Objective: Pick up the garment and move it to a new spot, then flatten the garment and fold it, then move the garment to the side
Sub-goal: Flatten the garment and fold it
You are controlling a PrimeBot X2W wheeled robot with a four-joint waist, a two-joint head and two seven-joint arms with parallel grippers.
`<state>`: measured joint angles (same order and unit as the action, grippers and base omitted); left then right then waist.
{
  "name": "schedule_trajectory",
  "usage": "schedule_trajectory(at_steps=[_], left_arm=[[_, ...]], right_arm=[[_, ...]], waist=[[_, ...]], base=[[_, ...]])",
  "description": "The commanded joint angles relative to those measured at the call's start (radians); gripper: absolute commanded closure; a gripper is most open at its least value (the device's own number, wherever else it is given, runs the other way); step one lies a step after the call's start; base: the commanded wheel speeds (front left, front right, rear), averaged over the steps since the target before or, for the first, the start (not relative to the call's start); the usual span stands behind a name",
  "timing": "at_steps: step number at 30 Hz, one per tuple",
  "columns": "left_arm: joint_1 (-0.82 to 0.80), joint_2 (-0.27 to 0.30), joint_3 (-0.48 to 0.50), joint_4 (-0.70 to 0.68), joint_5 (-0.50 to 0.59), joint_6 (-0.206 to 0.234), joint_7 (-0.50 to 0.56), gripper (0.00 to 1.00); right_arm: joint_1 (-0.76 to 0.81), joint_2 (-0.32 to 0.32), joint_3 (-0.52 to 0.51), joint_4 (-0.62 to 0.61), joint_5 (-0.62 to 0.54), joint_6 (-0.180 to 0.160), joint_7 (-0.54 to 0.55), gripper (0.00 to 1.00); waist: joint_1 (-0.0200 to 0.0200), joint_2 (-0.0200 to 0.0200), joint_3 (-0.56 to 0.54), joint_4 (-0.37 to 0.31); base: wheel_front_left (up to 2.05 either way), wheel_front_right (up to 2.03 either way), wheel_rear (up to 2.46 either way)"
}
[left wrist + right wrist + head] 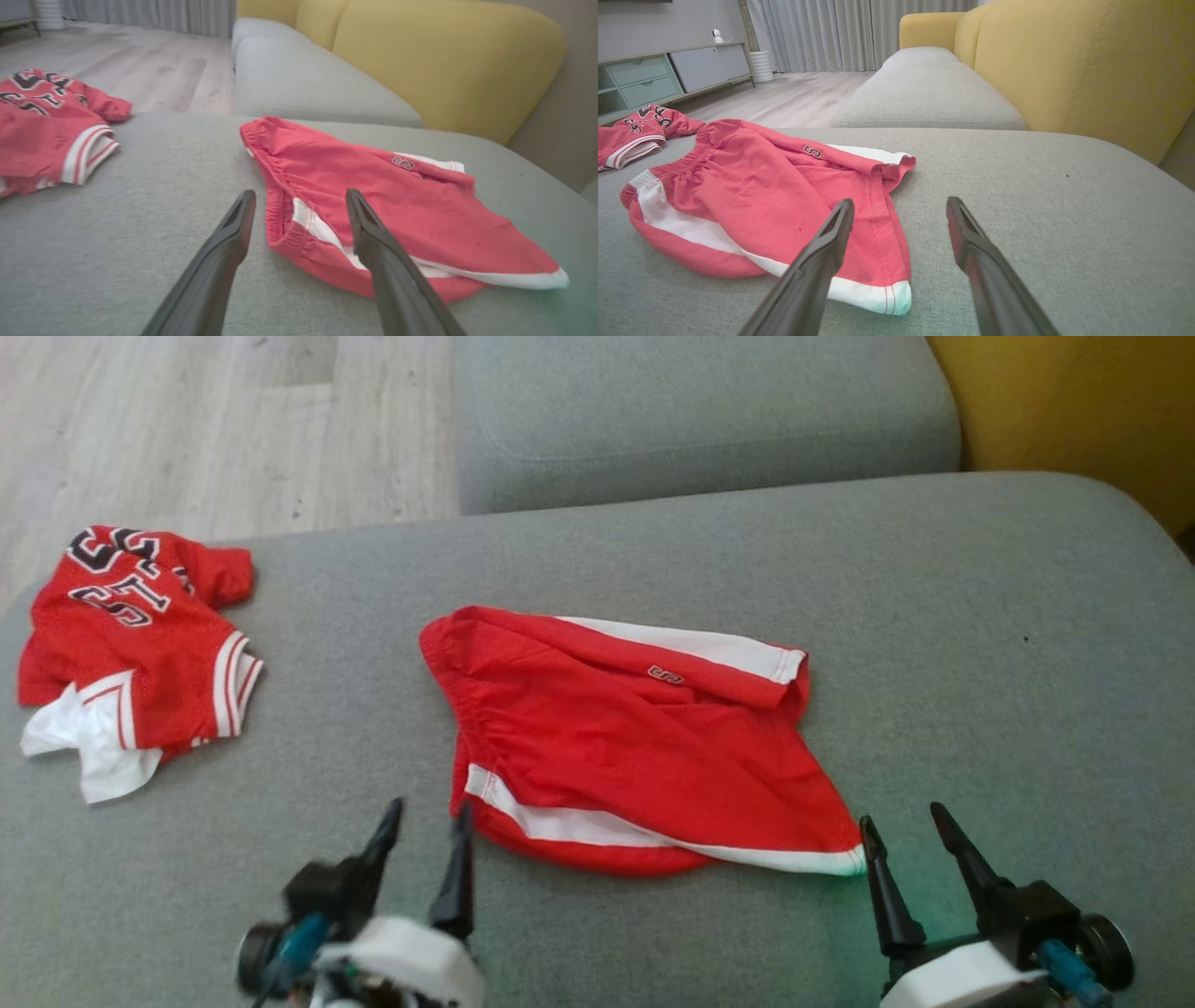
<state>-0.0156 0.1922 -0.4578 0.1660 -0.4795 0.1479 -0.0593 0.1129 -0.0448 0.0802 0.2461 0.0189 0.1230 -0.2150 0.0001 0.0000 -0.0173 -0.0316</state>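
The garment, a pair of red shorts (635, 737) with white side stripes, lies loosely spread and partly folded over itself in the middle of the grey sofa seat (980, 663). My left gripper (430, 805) is open, just short of the waistband corner. In the left wrist view the shorts (397, 205) lie right ahead of the left gripper (300, 193), whose fingers frame the elastic waistband. My right gripper (902, 814) is open beside the white-hemmed leg corner. In the right wrist view the shorts (761, 200) lie to the left of the right gripper (899, 201). Neither gripper holds anything.
A crumpled red jersey (131, 644) with dark lettering lies at the seat's far left edge. A second grey cushion (700, 411) adjoins at the back, with the yellow backrest (1074, 401) on the right. Wooden floor (187, 429) lies beyond the left edge.
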Motion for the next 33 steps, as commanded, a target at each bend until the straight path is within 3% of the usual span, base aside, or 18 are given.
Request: schedule_trajectory(at_steps=[1, 10, 16, 21, 26, 27, 33], left_arm=[[-0.083, 0.012, 0.008, 0.001, 0.023, -0.013, 0.037, 0.0], [-0.235, 0.022, -0.024, 0.115, 0.031, -0.022, 0.216, 0.0], [-0.282, 0.024, -0.012, 0.152, 0.036, 0.022, 0.272, 0.0], [-0.283, 0.028, -0.021, 0.142, 0.035, 0.023, 0.29, 0.03], [-0.27, 0.034, -0.026, 0.097, 0.035, 0.018, 0.268, 0.9], [-0.266, 0.034, -0.027, 0.089, 0.035, 0.018, 0.263, 1.0], [-0.24, 0.027, -0.02, 0.044, 0.024, 0.027, 0.228, 1.0]], right_arm=[[-0.049, -0.005, 0.032, -0.032, -0.005, 0.008, 0.004, 0.0], [-0.082, -0.005, 0.043, -0.042, -0.011, 0.008, 0.023, 0.0], [-0.091, -0.005, 0.039, -0.039, -0.014, 0.008, 0.034, 0.0], [-0.095, -0.005, 0.037, -0.039, -0.039, 0.008, 0.046, 0.0], [-0.079, -0.005, 0.063, -0.039, -0.094, 0.008, 0.075, 0.0], [-0.075, -0.005, 0.071, -0.036, -0.107, 0.008, 0.082, 0.0], [-0.049, -0.021, 0.111, -0.011, -0.137, 0.008, 0.119, 0.0]], waist=[[-0.0001, 0.0, 0.014, -0.013], [-0.0001, 0.0, 0.087, -0.06], [-0.0001, 0.0, 0.126, -0.073], [-0.0001, 0.0, 0.141, -0.071], [-0.0001, 0.0, 0.148, -0.058], [-0.0001, 0.0, 0.149, -0.055], [-0.0001, 0.0, 0.152, -0.039]], base=[[0.0, 0.0, 0.0], [0.0, 0.0, 0.0], [0.0, 0.0, 0.0], [0.0, 0.0, 0.0], [0.0, 0.0, 0.0], [0.0, 0.0, 0.0], [0.0, 0.0, 0.0]])
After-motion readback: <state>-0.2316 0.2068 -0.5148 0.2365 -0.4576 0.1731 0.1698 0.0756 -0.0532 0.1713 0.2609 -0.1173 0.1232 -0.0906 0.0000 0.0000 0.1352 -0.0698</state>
